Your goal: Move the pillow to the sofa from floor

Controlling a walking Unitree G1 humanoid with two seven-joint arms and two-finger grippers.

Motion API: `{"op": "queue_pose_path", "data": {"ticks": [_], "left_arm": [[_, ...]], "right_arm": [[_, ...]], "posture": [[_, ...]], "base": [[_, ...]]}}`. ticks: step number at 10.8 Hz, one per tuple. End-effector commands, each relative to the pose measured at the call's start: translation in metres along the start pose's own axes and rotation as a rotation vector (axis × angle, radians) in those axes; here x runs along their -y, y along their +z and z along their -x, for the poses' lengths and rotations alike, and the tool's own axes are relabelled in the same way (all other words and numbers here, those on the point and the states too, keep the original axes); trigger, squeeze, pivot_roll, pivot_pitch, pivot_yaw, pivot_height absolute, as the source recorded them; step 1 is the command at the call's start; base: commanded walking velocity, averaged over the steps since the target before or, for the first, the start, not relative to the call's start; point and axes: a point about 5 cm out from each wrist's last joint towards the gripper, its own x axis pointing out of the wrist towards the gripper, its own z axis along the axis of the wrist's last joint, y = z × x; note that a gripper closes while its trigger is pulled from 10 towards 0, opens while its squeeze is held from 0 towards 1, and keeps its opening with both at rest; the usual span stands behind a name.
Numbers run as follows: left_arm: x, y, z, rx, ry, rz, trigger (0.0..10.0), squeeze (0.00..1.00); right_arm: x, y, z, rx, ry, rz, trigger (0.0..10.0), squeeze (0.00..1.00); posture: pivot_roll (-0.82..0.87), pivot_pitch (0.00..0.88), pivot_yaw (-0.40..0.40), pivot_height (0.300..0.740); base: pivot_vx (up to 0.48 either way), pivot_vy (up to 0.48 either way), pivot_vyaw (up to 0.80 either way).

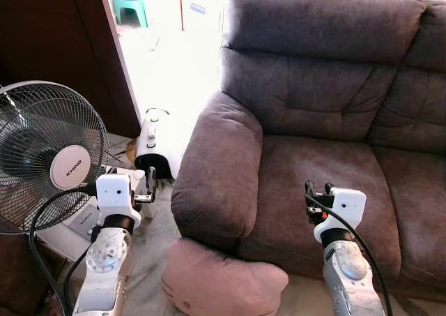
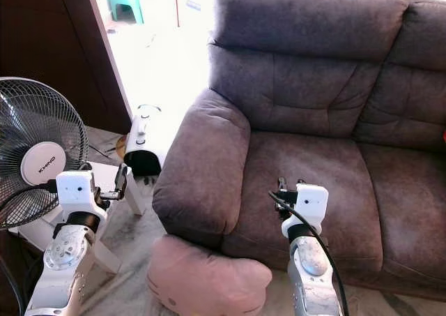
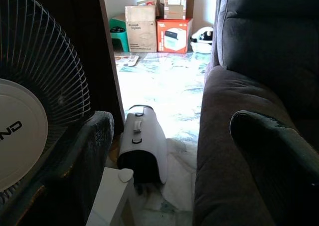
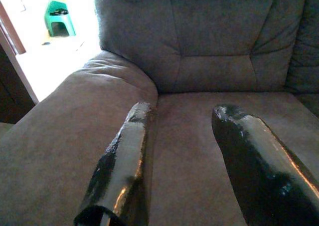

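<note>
- The sofa (image 1: pixel 327 121), grey-brown and plush, takes up the right and middle of the head views; its seat cushion is bare and its rounded armrest (image 1: pixel 219 169) faces the robot's left.
- A fan (image 1: pixel 43 155) with a wire cage stands at far left, beside a dark wooden door (image 1: pixel 70 44).
- The pillow (image 1: pixel 219 281), pink, lies on the floor against the sofa's front corner, just under the armrest and between the two arms.
- A white pet carrier with a dark opening sits on the pale floor between the fan and the armrest.
- The left gripper (image 1: pixel 148 190) is raised beside the fan, clear of the pillow; in the left wrist view its fingers (image 3: pixel 269 151) are spread apart with nothing between them.
- The right gripper (image 1: pixel 310 201) hovers over the front of the seat cushion; in the right wrist view its fingers (image 4: pixel 127 161) are likewise spread and empty.
- A green stool (image 1: pixel 129 1) and cardboard boxes (image 3: pixel 157 21) stand in the bright room beyond the door.
</note>
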Motion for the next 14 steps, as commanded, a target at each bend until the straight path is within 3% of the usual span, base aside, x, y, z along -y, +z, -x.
{"op": "queue_pose_path", "data": {"ticks": [1, 6, 14], "left_arm": [[-0.0022, 0.0012, 0.0013, -0.006, 0.009, -0.001, 10.0, 0.00], [-0.0021, 0.0009, 0.0017, -0.007, 0.009, 0.001, 10.0, 0.00], [-0.0039, 0.0016, 0.0028, -0.011, 0.014, -0.005, 10.0, 0.00]], "right_arm": [[0.0009, 0.0027, -0.0006, 0.004, -0.006, -0.007, 10.0, 0.00], [-0.0008, 0.0015, -0.0009, -0.001, 0.001, -0.009, 10.0, 0.00], [-0.0018, -0.0001, 0.0004, -0.003, 0.014, -0.005, 10.0, 0.00]], "posture": [[0.10, 0.125, -0.037, 0.696], [0.10, 0.122, -0.037, 0.601], [0.11, 0.122, -0.035, 0.601]], "base": [[0.000, 0.000, 0.00], [0.000, 0.000, 0.00], [0.000, 0.000, 0.00]]}}
